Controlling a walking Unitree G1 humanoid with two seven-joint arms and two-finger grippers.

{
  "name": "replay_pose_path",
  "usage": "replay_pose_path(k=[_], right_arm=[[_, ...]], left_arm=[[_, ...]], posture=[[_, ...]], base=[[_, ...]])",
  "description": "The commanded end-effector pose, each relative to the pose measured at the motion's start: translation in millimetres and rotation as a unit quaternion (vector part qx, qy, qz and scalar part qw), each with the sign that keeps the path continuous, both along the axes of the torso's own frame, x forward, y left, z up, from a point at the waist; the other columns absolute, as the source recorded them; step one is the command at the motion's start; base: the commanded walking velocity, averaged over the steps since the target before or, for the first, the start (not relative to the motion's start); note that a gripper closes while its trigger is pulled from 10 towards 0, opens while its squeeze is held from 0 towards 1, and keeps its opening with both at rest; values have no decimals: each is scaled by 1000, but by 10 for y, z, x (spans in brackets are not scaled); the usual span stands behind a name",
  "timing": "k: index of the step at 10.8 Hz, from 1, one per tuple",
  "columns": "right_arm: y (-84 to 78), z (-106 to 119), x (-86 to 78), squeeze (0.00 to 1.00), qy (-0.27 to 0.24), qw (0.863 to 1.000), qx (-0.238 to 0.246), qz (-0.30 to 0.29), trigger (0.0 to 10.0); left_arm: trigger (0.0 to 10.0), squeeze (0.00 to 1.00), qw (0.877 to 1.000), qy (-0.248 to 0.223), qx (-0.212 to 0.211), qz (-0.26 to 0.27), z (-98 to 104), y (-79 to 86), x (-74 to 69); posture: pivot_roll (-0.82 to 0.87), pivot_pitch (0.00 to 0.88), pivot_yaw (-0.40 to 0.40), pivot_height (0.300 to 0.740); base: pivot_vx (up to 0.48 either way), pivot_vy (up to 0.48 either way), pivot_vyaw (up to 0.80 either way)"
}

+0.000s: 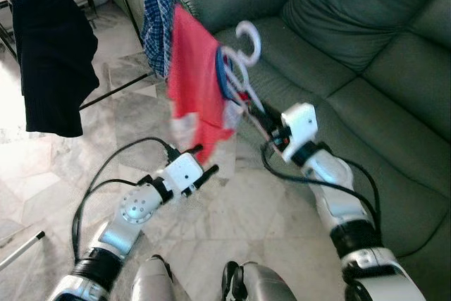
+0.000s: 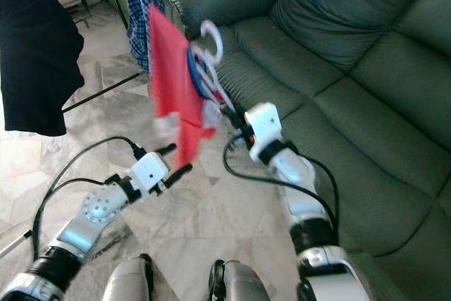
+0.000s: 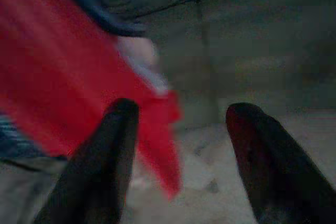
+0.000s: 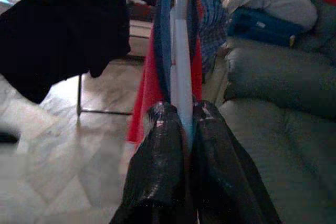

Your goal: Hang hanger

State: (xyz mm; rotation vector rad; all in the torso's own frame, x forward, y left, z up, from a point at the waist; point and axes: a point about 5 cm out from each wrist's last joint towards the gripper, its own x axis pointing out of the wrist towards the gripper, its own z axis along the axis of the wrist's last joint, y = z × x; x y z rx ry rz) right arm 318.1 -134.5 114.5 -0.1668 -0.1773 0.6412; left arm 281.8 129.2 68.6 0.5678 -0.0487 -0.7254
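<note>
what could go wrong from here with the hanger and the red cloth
The right hand pinches the hanger low on its frame, far from the hook, so it may twist or slip. The red garment hangs loosely off one side and looks blurred; it could slide off. The left hand, open, sits near the cloth's hem and might snag it.

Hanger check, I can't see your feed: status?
Right gripper shut on hanger carrying red garment. Left gripper open, empty, below the garment. Black garment already on rack; sofa alongside.
</note>
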Motion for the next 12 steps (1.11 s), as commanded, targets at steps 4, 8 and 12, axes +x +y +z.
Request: replay_pose_path(k=[4,8,12], right_arm=[[-397,-310,-348,0,74,991,-53,96,10000],[-538,-483,-582,0,156,967,-74,186,10000],[-495,-415,-534,0,145,955,-108,233,10000]], left_arm=[[10000,1000,986,-118,95,64,247,492,166],[10000,714,976,-128,177,12,248,753,104],[5725,0,978,-72,182,-77,123,618,48]], posture=[[56,144,-87,740],[57,144,-71,740],[53,135,-64,740]], base=[[0,0,0],[0,0,0],[0,0,0]])
